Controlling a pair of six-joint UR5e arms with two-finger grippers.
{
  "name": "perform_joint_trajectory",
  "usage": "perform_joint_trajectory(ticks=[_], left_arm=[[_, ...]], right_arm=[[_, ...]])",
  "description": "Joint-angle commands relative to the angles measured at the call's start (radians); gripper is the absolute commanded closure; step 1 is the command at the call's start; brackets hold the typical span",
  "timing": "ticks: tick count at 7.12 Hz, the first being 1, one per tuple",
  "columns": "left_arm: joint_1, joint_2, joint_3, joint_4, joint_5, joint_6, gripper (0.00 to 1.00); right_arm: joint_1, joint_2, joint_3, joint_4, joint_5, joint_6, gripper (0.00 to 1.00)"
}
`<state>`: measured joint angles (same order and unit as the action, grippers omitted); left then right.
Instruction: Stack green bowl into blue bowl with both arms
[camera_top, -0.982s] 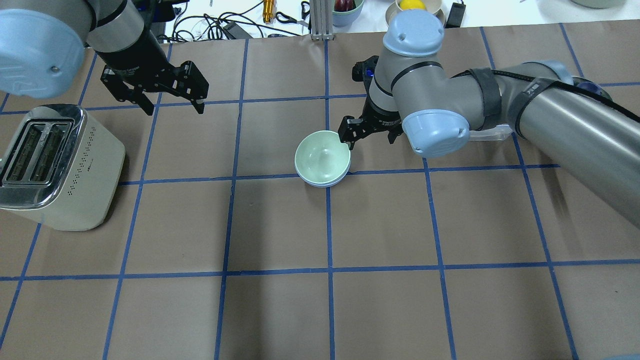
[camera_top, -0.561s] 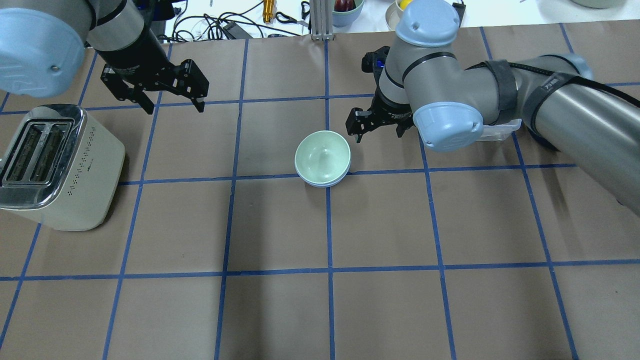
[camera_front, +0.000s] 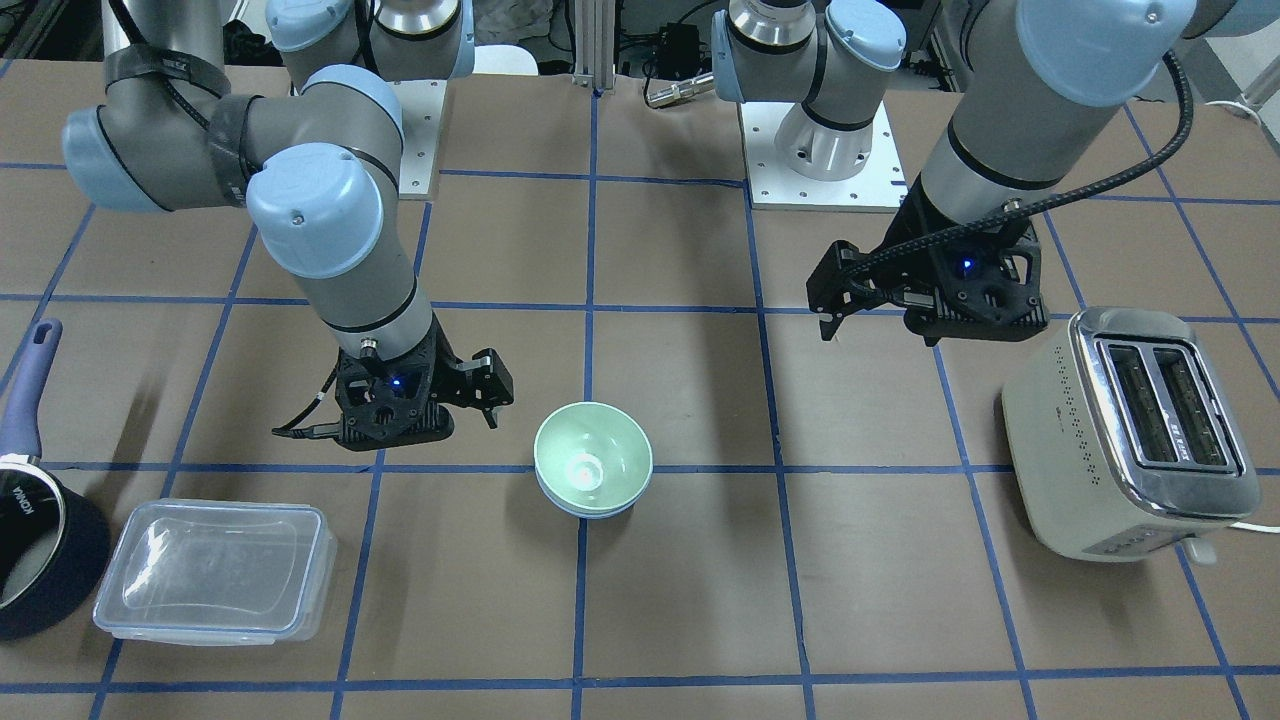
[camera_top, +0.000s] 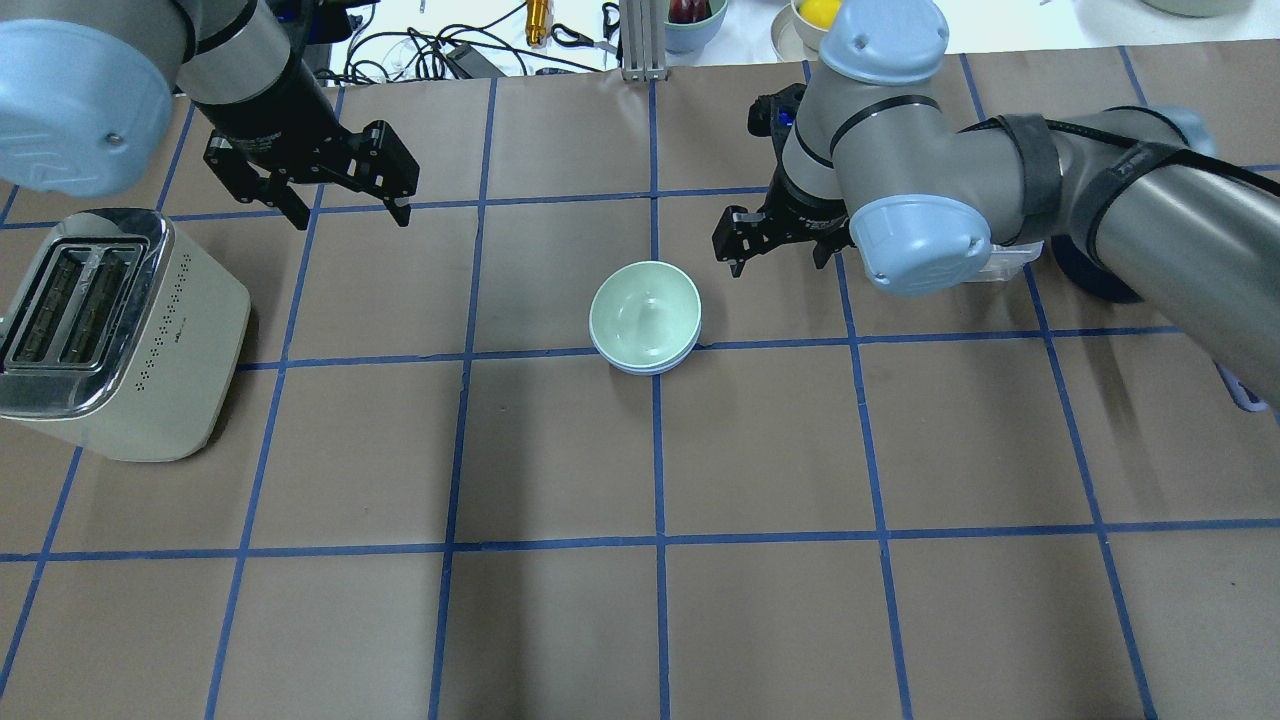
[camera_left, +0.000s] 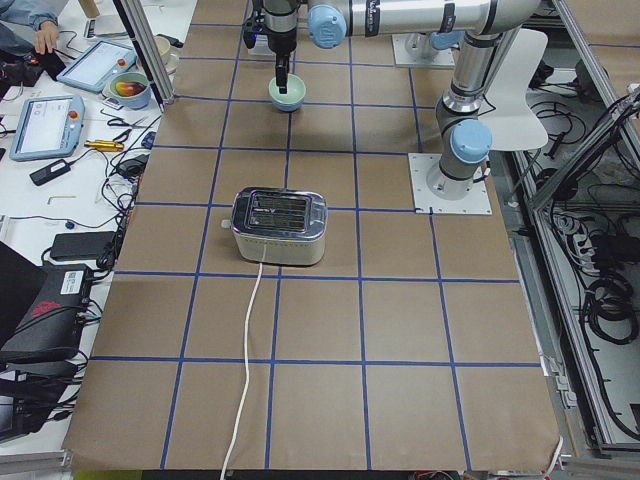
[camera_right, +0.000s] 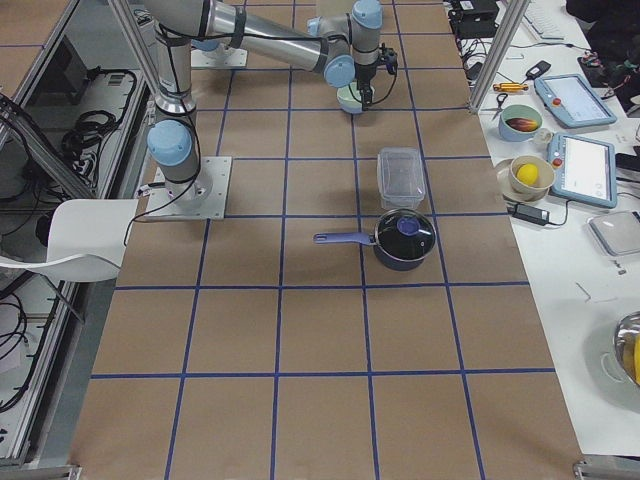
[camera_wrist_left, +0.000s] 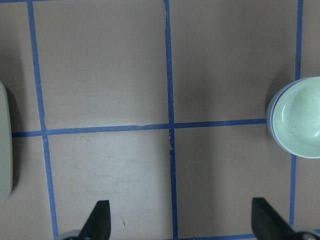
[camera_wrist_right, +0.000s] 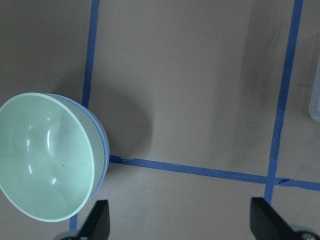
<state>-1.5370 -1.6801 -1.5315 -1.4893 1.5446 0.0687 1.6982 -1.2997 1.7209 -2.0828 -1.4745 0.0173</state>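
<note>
Clearance around the stack is good: I see the green bowl (camera_top: 643, 315) seated inside the blue bowl (camera_front: 590, 511) near the middle of the table (camera_top: 760, 450), over a crossing of the blue tape lines, with bare brown surface on every side of it. Only a thin crescent of the blue bowl's rim shows under the green rim. Both bowls stand upright with their mouths facing up. Being round, they have no long axis to report, and the stack looks level, not tilted. The right gripper (camera_top: 778, 258) hangs near the stack on my right-arm side, slightly farther out across the table, and is apart from both rims. Its wrist camera shows the fingers spread wide with nothing between them. The left gripper (camera_top: 350, 218) is well apart from the bowls, above open table close to the toaster (camera_top: 115, 330), and its fingers are likewise spread and empty. The toaster stands toward the table's left end. At the opposite end, a clear lidded container (camera_front: 215, 570) lies with a dark saucepan (camera_front: 45, 560) just beside it, both well apart from the stack.
</note>
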Motion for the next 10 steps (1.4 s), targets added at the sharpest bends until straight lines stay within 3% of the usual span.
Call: perform_joint_trajectory(ticks=[1,3,6,10], left_arm=[[0.000,-0.003,-0.001,0.001,0.000,-0.003,0.00],[0.000,-0.004,-0.001,0.001,0.000,-0.004,0.00],[0.000,-0.004,-0.001,0.003,0.000,-0.006,0.00],[0.000,-0.006,-0.001,0.003,0.000,-0.006,0.00]], right_arm=[[-0.024,-0.092,-0.003,0.140,-0.010,0.000,0.00],[-0.098,-0.217,-0.032,0.397,-0.013,-0.017,0.00],[-0.149,-0.242,-0.098,0.484,-0.085,-0.072,0.00],[-0.149,-0.276,-0.150,0.553,-0.072,-0.073,0.00]])
